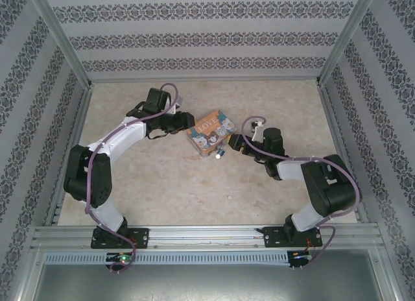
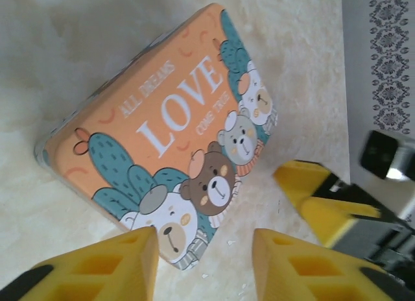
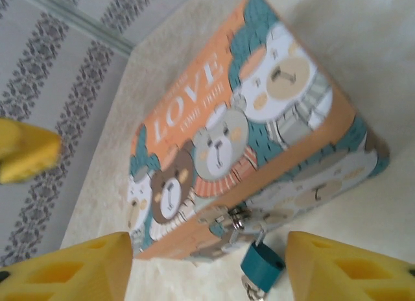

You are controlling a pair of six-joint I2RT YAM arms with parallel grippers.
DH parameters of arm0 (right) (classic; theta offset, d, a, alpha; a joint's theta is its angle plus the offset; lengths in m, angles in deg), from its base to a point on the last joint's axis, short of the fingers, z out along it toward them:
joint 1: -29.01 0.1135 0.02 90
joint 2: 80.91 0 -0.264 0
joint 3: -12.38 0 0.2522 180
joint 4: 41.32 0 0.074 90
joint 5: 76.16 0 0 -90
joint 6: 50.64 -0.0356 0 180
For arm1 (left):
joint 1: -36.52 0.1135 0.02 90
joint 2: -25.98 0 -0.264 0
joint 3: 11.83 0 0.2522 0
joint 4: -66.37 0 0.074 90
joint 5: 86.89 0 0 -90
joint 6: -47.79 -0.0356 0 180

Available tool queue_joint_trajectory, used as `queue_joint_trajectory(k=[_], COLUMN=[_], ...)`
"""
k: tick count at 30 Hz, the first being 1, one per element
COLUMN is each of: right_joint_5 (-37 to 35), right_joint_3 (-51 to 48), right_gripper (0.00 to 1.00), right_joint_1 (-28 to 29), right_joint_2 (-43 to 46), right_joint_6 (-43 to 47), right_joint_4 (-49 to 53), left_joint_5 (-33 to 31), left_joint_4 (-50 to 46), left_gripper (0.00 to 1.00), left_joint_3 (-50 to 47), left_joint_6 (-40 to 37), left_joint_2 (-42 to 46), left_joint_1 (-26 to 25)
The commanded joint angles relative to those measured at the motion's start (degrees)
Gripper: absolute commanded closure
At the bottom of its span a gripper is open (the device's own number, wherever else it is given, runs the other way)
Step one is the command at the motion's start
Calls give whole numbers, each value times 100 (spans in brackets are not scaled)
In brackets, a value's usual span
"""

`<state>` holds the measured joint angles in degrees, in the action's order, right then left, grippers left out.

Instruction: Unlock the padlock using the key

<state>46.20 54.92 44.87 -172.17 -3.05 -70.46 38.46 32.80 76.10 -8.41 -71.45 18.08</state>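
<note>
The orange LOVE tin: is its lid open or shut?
Shut: the orange tin has its lid flat, a small teal padlock hanging on the silvery clasp.

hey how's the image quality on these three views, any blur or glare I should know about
Left wrist: the tin lettering is sharp, the right hand up close is soft. Right wrist: the whole frame is slightly blurred, padlock included. Top external: even, flat light, no strong glare.
</note>
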Motion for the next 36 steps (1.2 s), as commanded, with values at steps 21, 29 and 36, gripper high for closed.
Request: queue_joint_trajectory(k=[21, 29, 36], right_joint_5=[451, 473, 435], right_joint_3=[567, 585, 612], right_gripper=[66, 72, 74], right_joint_1=[270, 305, 372], right_joint_2=[-1545, -1743, -1927], right_joint_6=[-30, -64, -207], right_joint_4=[-613, -707, -981], left_joint_5=[52, 50, 51], left_joint_4=[-480, -445, -444], left_gripper=[77, 77, 77], left_joint_3=[1005, 986, 950], left_joint_6=[-203, -216, -216], left_joint_2=[-1590, -1708, -1723], left_joint_1=[-456, -455, -452])
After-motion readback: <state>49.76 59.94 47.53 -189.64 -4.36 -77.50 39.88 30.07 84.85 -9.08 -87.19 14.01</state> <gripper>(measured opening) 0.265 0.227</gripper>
